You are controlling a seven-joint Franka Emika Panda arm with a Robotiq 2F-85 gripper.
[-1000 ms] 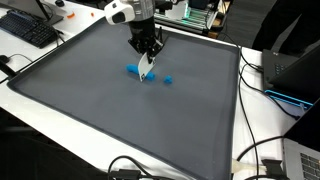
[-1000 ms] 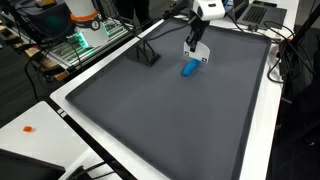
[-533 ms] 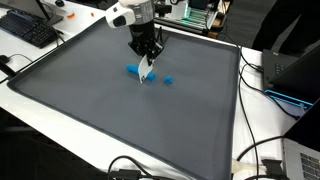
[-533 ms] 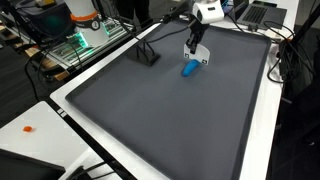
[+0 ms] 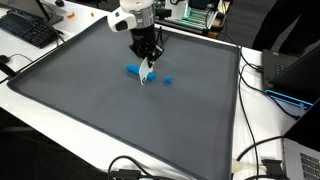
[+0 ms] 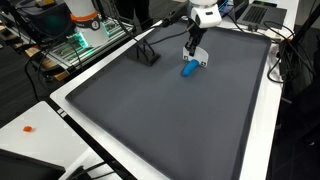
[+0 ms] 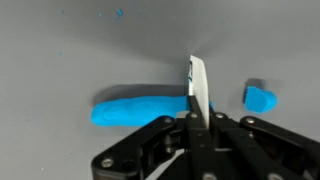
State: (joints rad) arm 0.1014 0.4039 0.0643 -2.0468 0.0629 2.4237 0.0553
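The hand point(image 5: 147, 63) is clenched on a thin white blade point(image 7: 197, 85), which sticks out past the fingertips and points down at the grey tabletop point(image 5: 90, 110). In the wrist view a long blue strip point(image 7: 135, 108) lies flat under the blade, its near end just past the blade. A small blue piece point(image 7: 260, 98) sits on the hand's opposite side, apart from the strip.
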